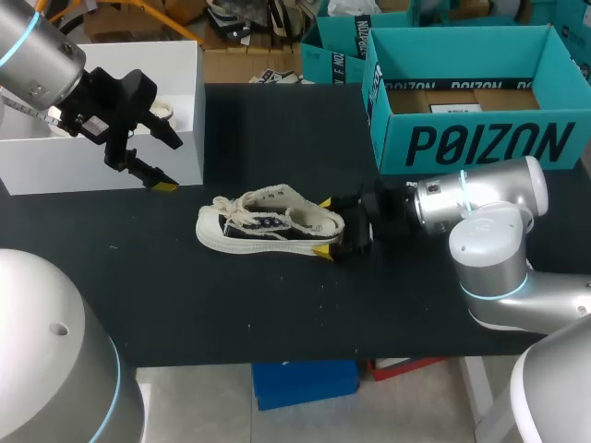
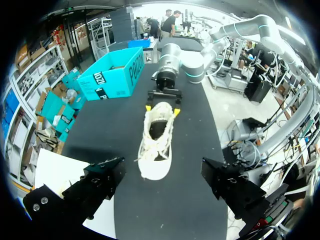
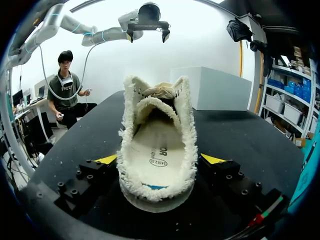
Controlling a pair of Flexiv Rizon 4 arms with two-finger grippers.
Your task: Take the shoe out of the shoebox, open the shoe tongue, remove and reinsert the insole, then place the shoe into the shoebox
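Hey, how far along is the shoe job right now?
Done: the shoe is out of the teal shoebox, on the table. In hand: the right gripper clamps its heel; the left gripper hangs open, apart. The insole lies inside; whether it has been out, I cannot tell. Left: reboxing.

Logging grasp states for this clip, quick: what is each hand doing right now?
Left hand: open, holding nothing.
Right hand: closed on the heel of the shoe.
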